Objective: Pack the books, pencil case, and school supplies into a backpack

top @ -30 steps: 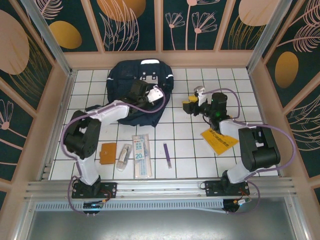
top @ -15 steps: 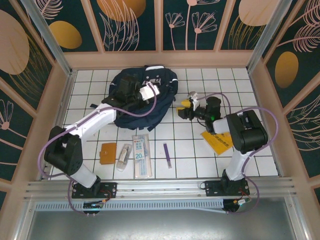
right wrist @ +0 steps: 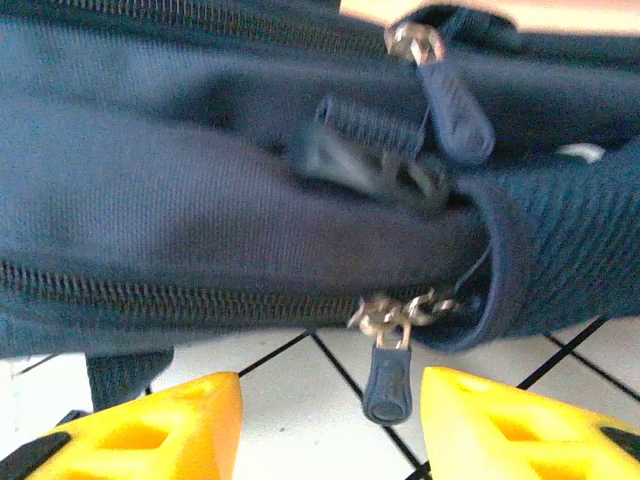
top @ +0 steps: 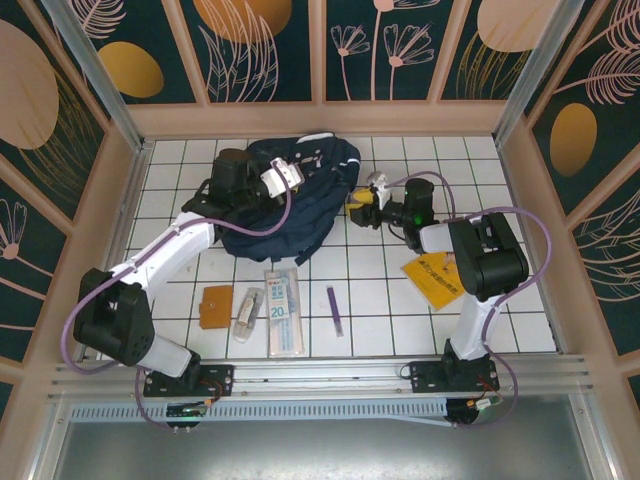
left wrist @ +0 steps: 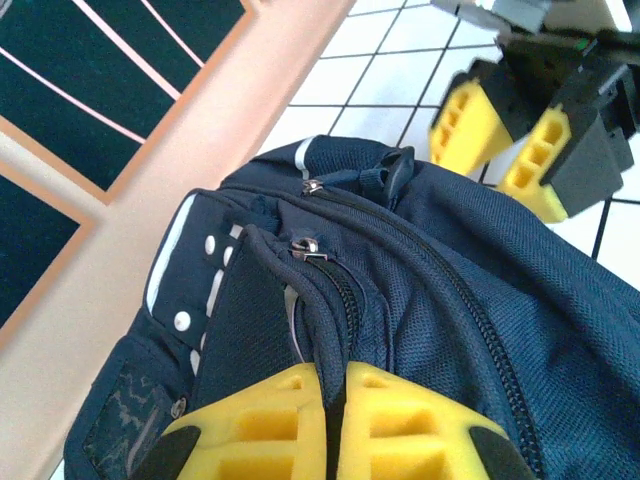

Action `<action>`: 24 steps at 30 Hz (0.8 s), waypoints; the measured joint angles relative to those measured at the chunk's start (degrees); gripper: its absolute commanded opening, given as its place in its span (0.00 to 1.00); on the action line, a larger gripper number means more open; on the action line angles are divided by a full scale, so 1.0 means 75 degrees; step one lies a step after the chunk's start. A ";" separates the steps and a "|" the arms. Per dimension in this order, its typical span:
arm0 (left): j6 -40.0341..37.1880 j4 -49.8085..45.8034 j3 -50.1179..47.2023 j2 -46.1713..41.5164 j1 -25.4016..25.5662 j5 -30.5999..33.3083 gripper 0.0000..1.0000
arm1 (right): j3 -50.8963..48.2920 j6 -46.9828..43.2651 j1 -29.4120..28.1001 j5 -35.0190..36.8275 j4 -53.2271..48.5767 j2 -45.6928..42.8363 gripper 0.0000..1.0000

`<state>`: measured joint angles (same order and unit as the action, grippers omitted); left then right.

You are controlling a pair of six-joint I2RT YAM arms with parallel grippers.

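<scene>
Right wrist, backpack [right wrist: 200,190] zipper pull [right wrist: 387,385] hanging between spread right pincer [right wrist: 330,405]

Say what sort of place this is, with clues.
Likely a robot lab test cell: a white gridded table walled by decorative panels, with a left arm and right arm bolted to a metal rail.

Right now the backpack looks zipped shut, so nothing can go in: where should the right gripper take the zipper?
Take the dark pull tab hanging free under the metal slider, clear of the backpack fabric. Come straight in from the table side; the right gripper is open, one finger on each side of it.
</scene>
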<state>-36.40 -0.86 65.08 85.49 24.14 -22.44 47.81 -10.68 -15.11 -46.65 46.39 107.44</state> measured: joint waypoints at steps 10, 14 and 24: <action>0.0108 0.0143 -0.0009 -0.0122 -0.0102 -0.0965 0.00 | -0.0012 0.0096 0.0017 -0.0740 0.0239 0.0152 0.45; 0.0082 0.0137 -0.0009 -0.0140 -0.0125 -0.1212 0.00 | -0.0504 0.0624 0.0157 -0.0711 0.1169 0.0152 0.53; 0.0000 0.0026 -0.0006 -0.0152 -0.0128 -0.1647 0.00 | -0.1105 0.1402 0.0475 -0.1376 0.3209 0.0169 0.49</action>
<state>-36.40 -0.67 65.04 84.36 23.18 -34.79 39.53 -0.16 -11.55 -56.97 70.46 108.71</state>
